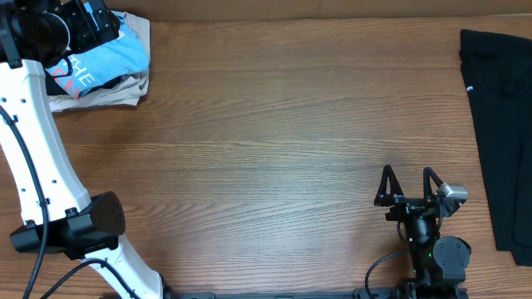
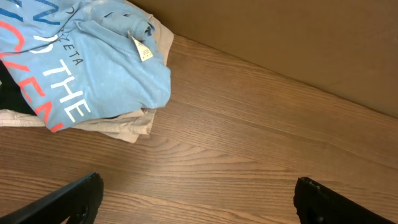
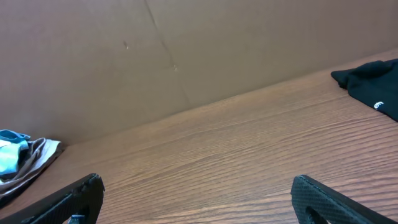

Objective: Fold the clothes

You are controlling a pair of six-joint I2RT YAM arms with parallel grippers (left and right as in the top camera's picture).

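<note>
The sky-blue T-shirt (image 1: 112,56) lies crumpled at the table's far left corner, on top of a beige garment (image 1: 116,90). In the left wrist view the T-shirt (image 2: 93,68) shows red and white lettering and a small tag. My left gripper (image 2: 199,190) is open and empty above bare table, just right of the pile; in the overhead view it (image 1: 91,23) hangs over the pile's far edge. My right gripper (image 1: 409,184) is open and empty near the front right, far from the T-shirt. In the right wrist view (image 3: 199,193) the T-shirt (image 3: 9,155) shows at the far left.
A black garment (image 1: 503,124) lies flat along the table's right edge and also shows in the right wrist view (image 3: 373,84). A brown cardboard wall (image 3: 186,56) stands along the table's back edge. The left arm's white link (image 1: 37,141) spans the left side.
</note>
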